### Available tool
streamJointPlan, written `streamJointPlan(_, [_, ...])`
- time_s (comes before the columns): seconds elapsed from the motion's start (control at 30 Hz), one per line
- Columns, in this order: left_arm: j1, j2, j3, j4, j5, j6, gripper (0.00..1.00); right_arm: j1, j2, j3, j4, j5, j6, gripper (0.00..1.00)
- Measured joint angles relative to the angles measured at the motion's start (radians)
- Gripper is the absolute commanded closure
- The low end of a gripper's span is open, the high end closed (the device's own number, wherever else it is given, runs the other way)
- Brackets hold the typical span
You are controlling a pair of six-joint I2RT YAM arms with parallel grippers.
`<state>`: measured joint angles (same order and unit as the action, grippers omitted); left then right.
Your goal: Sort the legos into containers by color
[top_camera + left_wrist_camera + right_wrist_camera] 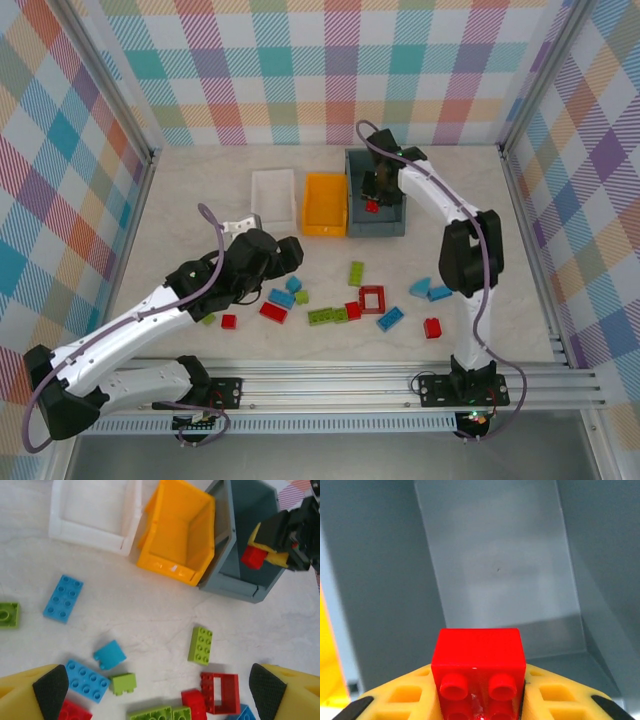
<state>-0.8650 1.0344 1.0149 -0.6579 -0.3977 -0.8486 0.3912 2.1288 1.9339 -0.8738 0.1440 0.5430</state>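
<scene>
My right gripper (pixel 372 198) hangs over the dark grey bin (pixel 394 224), shut on a small red brick (pixel 478 662) with its studs toward the camera; grey bin walls lie behind it. The left wrist view shows that same red brick (pixel 254 556) above the grey bin (pixel 235 585). My left gripper (pixel 286 254) hovers open over the scattered legos, its pads (pixel 50 690) spread wide with nothing between them. Below it lie a green brick (pixel 200 645), a hollow red frame (pixel 220 692), a cyan piece (pixel 109 654) and a blue brick (pixel 63 598).
The white bin (pixel 274 195) and orange bin (pixel 325 205) stand side by side left of the grey one. More bricks are scattered at the front: green (pixel 356 273), the red frame (pixel 372 298), blue (pixel 391 319), red (pixel 433 327), cyan (pixel 430 291).
</scene>
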Motion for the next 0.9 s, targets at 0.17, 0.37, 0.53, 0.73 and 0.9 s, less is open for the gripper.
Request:
streamJointPlan(0.17, [0.014,-0.039,-0.021,-0.034,0.034,-0.011,0.09,-0.005,0.082,0.066,-0.046,0.024,0.008,0.43])
streamJointPlan(0.37, [0.034,-0.075,-0.037,-0.022,0.11,0.013,0.1,-0.005,0.076,0.065,-0.066,0.027,0.008,0.35])
streamJointPlan(0.53, [0.109,-0.087,-0.036,-0.039,0.155,0.023,0.14,0.013,-0.018,0.054,-0.065,0.031,-0.016,0.36])
streamJointPlan(0.73, [0.378,-0.074,-0.064,-0.122,0.206,-0.018,0.1,0.16,-0.431,-0.28,0.137,0.033,-0.109,0.29])
streamJointPlan(0.9, [0.541,-0.037,-0.225,-0.071,0.286,-0.146,0.1,0.42,-0.715,-0.621,0.355,-0.064,-0.202,0.26])
